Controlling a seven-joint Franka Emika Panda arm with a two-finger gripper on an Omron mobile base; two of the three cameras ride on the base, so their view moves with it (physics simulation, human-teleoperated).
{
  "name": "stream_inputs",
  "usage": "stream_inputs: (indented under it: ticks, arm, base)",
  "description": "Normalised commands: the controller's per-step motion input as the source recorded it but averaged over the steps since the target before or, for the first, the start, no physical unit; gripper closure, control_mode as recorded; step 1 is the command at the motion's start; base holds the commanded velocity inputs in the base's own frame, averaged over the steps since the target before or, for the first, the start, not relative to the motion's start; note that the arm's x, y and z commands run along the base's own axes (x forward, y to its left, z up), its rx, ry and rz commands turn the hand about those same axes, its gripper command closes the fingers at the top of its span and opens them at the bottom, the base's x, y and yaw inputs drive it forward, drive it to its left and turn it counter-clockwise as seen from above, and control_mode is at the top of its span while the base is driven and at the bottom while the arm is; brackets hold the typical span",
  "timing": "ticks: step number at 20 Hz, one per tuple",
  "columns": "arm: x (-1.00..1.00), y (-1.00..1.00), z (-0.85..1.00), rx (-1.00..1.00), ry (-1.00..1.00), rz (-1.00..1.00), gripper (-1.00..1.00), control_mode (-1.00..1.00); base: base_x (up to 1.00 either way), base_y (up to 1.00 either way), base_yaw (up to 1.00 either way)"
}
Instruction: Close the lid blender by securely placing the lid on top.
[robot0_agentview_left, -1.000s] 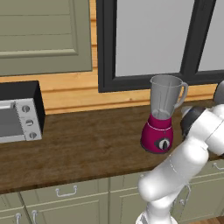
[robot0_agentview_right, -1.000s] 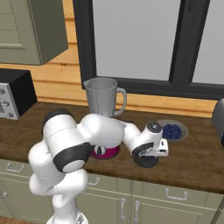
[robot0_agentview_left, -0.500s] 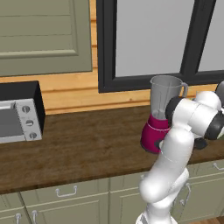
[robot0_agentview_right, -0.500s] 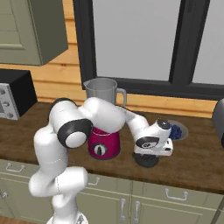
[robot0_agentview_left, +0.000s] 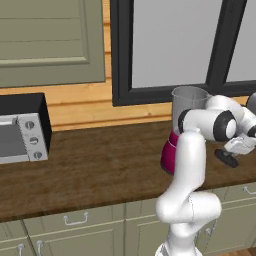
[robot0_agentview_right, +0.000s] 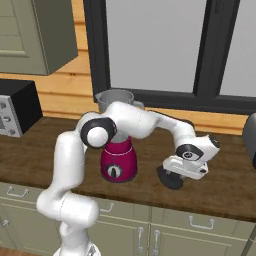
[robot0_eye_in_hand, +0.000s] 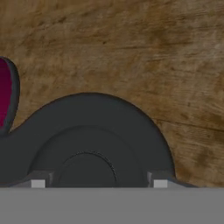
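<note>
Hand view: gripper (robot0_eye_in_hand: 99, 183) over the lid (robot0_eye_in_hand: 92, 140)
Lid is held above the tabletop (robot0_eye_in_hand: 131, 48) beside the blender (robot0_agentview_right: 118, 150); gripper jaws grip it.

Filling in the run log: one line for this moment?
stage: carrying lid | gripper: closed, holding lid | lid: in gripper, above counter | blender: jar uncovered

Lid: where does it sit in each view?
Left base view: lid at the right edge, held above the counter in the claw.
Right base view: lower right of centre, held above the counter.
Hand view: large, bottom centre.
Shared landmark: the blender's magenta base, close beside the lid.
</note>
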Motion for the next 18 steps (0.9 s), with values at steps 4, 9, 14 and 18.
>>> stream_inputs:
  ticks: [4, 9, 14, 18]
  arm:
    - [-0.31, 0.53, -0.21, -0.07, -0.08, 0.00, 1.00, -1.00]
    - [-0.44, 0.52, 0.00, -0.17, -0.18, 0.00, 1.00, -1.00]
    - [-0.51, 0.38, 0.03, -0.24, -0.23, 0.00, 1.00, -1.00]
    - [-0.38, 0.14, 0.32, -0.23, -0.22, 0.00, 1.00, -1.00]
  base:
    - [0.00, 0.00, 0.00]
    - [0.00, 0.00, 0.00]
    - [0.00, 0.00, 0.00]
    - [0.00, 0.00, 0.00]
